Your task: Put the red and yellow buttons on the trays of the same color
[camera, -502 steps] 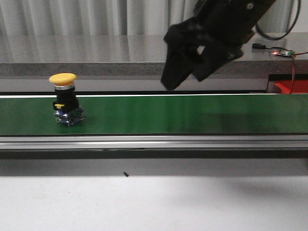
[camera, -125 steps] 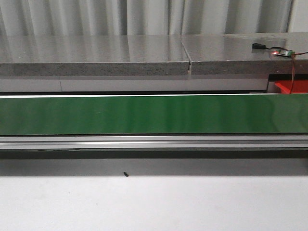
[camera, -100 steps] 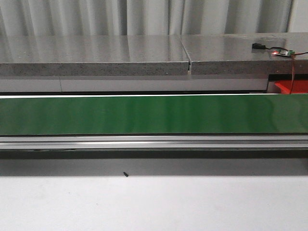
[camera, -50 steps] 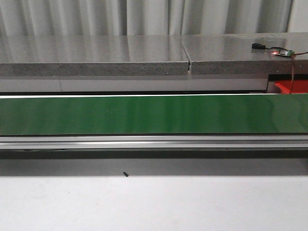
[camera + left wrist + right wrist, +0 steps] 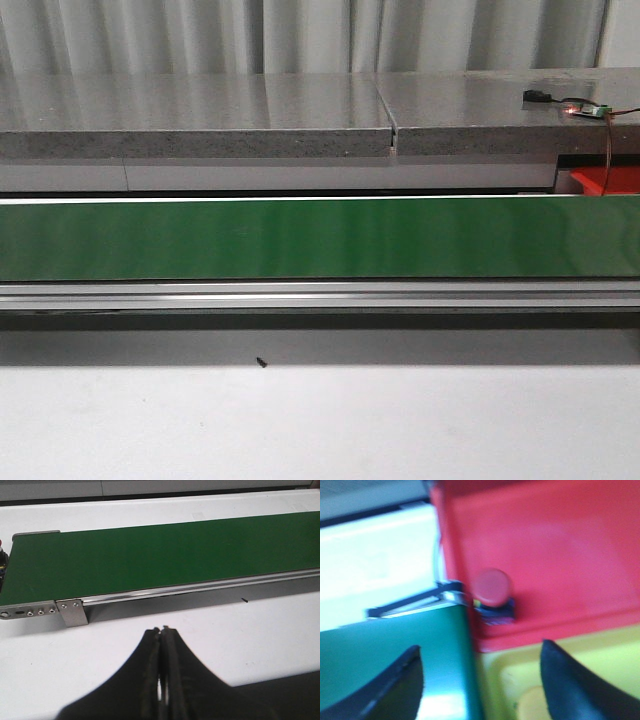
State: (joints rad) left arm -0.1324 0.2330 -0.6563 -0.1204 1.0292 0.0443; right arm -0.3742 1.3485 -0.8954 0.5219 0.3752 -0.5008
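1. Red buttons (image 5: pixel 492 592): two counted, one only partly in view at the left edge of the left wrist view. The other stood inside the red tray (image 5: pixel 560 550), near that tray's corner next to the belt end, at the centre of the right wrist view. Its round red cap faced the camera, with the dark and blue base showing beneath, so its long axis ran roughly toward the lens; the exact tilt could not be told through the blur.
2. Yellow button (image 5: pixel 532 702): one pale rounded shape, probably its cap, at the lower edge of the right wrist view, lying in the yellow tray (image 5: pixel 600 655). Its orientation could not be told.
3. Trays: two counted, one red and one yellow, touching along a shared edge. In the front view only a red corner (image 5: pixel 610 180) showed at the right edge.
4. Green conveyor belt (image 5: pixel 300 238): one, running horizontally across the middle of the front view, nothing on it there. Its long axis ran left to right.
5. Right gripper (image 5: pixel 480 690): one, fingers spread wide at the lower corners of its view, holding nothing, above the junction of belt end and trays.
6. Left gripper (image 5: pixel 161 675): one, fingers pressed together with nothing between them, above the white table (image 5: pixel 150 645) in front of the belt.
7. Small dark speck (image 5: pixel 261 362): one, on the table, lower centre of the front view.
8. Circuit board with lit red lamp (image 5: pixel 585 109): one, upper right of the front view, on the grey ledge (image 5: pixel 200 120).
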